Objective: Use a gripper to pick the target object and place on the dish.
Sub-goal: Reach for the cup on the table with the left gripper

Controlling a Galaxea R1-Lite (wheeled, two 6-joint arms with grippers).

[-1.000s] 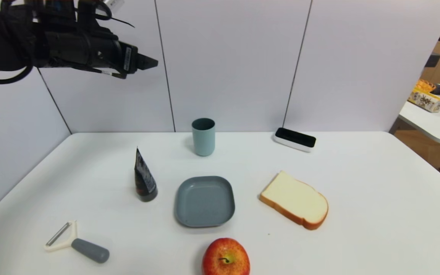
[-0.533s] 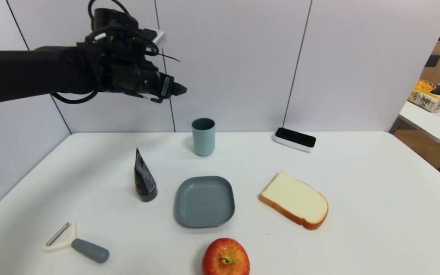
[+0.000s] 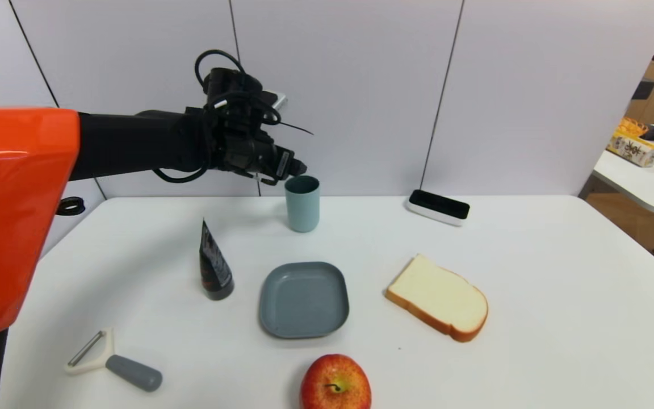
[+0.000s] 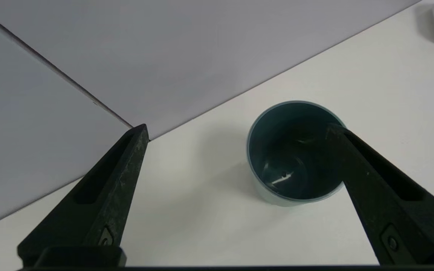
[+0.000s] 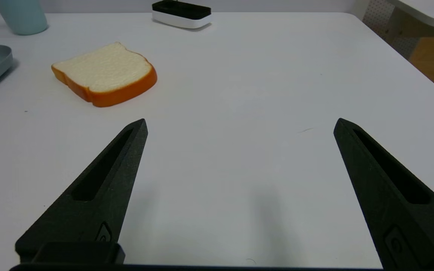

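The target object, a pale teal tumbler (image 3: 302,204), stands upright near the table's back edge, close to the wall. In the left wrist view I look down into its dark inside (image 4: 285,158). My left gripper (image 3: 298,168) hovers open just above and left of its rim. One finger (image 4: 371,180) crosses over the tumbler's mouth, the other is off to its side, and nothing is held (image 4: 236,128). The slate dish (image 3: 303,299) lies bare at mid-table, in front of the tumbler. My right gripper (image 5: 240,121) is open and holds nothing, low over the table's right part.
A black conical tube (image 3: 213,264) stands left of the dish. A bread slice (image 3: 437,298) lies to its right and an apple (image 3: 335,383) in front. A peeler (image 3: 114,360) is at front left, a black-and-white box (image 3: 438,207) at back right.
My left arm has swung down and to the right, from high at the upper left to just above the tumbler's rim. Its jaws stayed open. Nothing on the table moved.
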